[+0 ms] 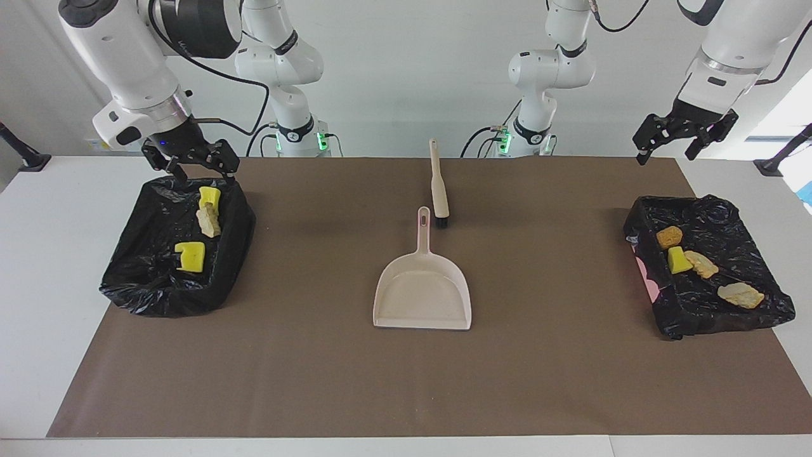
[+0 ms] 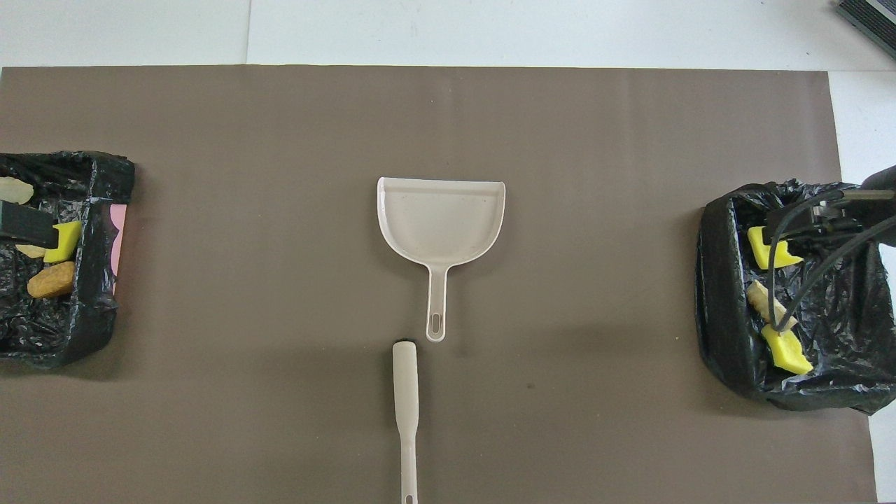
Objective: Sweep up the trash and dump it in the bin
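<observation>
The trash lies in two black-lined bins. The bin [image 1: 136,279] at the right arm's end holds two yellow sponge chunks [image 1: 190,256] and a tan lump [image 1: 208,222]. The bin [image 1: 698,317] at the left arm's end holds an orange lump [image 1: 668,237], a yellow-green sponge [image 1: 679,260] and two tan lumps [image 1: 740,295]. My right gripper [image 1: 198,170] is open and empty, raised high by its bin. My left gripper [image 1: 666,151] is open and empty, raised high near its bin.
A beige dustpan [image 1: 422,295] lies empty mid-mat, its handle toward the robots. A beige hand brush [image 1: 438,184] lies nearer to the robots, bristles by the pan's handle. A brown mat [image 1: 317,355] covers the white table. In the overhead view, dustpan [image 2: 439,220] and brush [image 2: 405,406] line up.
</observation>
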Available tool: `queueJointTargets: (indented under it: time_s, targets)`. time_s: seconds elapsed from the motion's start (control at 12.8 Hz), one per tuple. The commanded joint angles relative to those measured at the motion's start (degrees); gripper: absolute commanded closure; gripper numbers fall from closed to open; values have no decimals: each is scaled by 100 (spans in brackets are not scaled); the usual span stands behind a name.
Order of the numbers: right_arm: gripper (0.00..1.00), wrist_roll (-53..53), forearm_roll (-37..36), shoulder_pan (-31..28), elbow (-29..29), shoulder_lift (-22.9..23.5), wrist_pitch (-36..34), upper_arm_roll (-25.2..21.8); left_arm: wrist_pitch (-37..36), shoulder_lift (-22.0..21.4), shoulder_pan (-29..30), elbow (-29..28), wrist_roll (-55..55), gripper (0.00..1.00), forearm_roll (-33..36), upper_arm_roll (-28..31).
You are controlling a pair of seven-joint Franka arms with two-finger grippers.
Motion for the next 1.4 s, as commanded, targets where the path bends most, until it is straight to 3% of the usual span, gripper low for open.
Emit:
queueJointTargets:
  time_s: [0.0, 0.08, 0.23, 0.55, 0.78, 1.33]
  targets:
    - [0, 110, 13, 5, 54, 38, 38, 13, -59, -58, 528, 66, 67, 0, -72, -620]
    - [0, 110, 13, 5, 54, 38, 38, 13, -41, -190, 905, -91, 93, 0, -99, -912]
    - [0, 110, 13, 5, 54, 38, 38, 13, 47, -192, 926, -145, 76, 0, -99, -871]
    - [0, 110, 13, 5, 54, 38, 29, 13, 170, -96, 777, -119, 58, 0, -47, -844]
    - [0, 84, 21, 5, 54, 38, 29, 13, 83, -94, 286, -127, 67, 0, -29, -424]
    - [0, 75, 21, 5, 54, 38, -15, 13, 91, -200, 346, -277, 468, 0, -116, -378]
